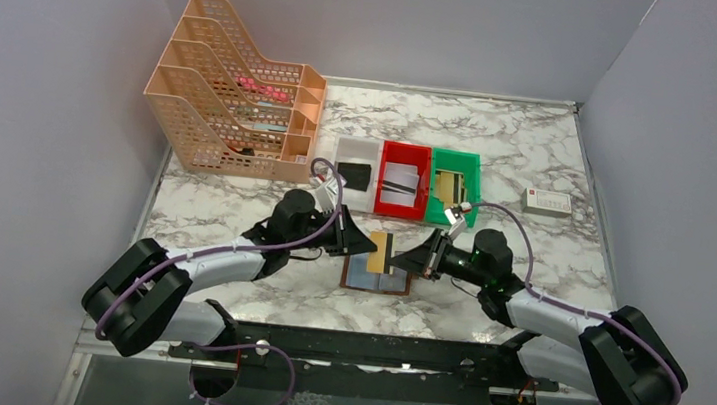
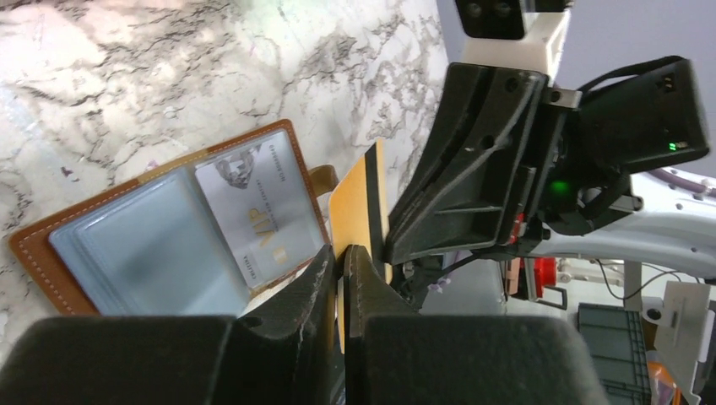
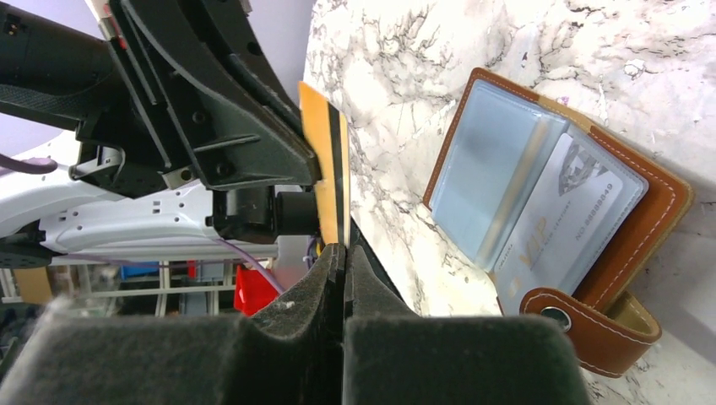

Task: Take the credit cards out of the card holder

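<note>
With left gripper (image 2: 342,253) and right gripper (image 3: 342,249) both pinching the gold card (image 2: 350,215), loosen only one, steady above card holder (image 3: 667,198).

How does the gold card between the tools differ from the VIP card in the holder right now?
The gold card is yellow with a dark stripe; the VIP card is pale grey with lettering. The gold card is held up nearly flat, pinched by the left tool and right tool; the VIP card lies flat in a clear sleeve of the card holder. Both are thin rectangular cards.
</note>
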Motion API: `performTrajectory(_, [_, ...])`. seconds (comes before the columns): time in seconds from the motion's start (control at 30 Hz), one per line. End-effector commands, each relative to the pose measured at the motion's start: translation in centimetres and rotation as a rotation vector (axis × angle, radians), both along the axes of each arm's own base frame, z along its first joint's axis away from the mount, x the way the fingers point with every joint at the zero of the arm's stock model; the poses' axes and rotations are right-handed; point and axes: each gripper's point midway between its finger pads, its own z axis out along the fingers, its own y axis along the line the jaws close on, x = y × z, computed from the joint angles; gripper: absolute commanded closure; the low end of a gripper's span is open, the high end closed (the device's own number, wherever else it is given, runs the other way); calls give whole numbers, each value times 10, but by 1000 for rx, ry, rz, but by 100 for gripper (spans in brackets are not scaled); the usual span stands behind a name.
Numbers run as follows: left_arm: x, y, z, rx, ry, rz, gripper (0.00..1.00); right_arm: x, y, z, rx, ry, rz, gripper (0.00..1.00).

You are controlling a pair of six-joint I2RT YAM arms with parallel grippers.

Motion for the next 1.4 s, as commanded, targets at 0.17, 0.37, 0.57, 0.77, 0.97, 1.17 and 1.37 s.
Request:
performTrajectory(0.17, [-8, -8, 30, -79, -81, -80, 100, 0, 2, 16, 37, -65, 27, 84])
performTrajectory(0.37, [-9, -10, 34, -86, -87, -89, 100, 2, 3, 25, 51, -95, 27, 69])
performTrajectory(0.57, [-9, -9, 41, -99, -101, -89, 100, 8, -2, 30, 47, -156, 11, 40])
performTrajectory(0.77, [-9, -11, 49, -112, -118, -101, 100, 7, -1, 31, 58, -207, 31, 36])
performTrajectory(0.97, [-11, -12, 52, -121, -122, -119, 100, 7, 3, 33, 63, -191, 87, 54])
performTrajectory(1.17, [-11, -13, 54, -125, -126, -120, 100, 0, 3, 38, 128, -200, 129, 70])
performTrajectory(1.37, [-11, -12, 53, -123, -123, -117, 100, -3, -1, 39, 153, -191, 141, 80])
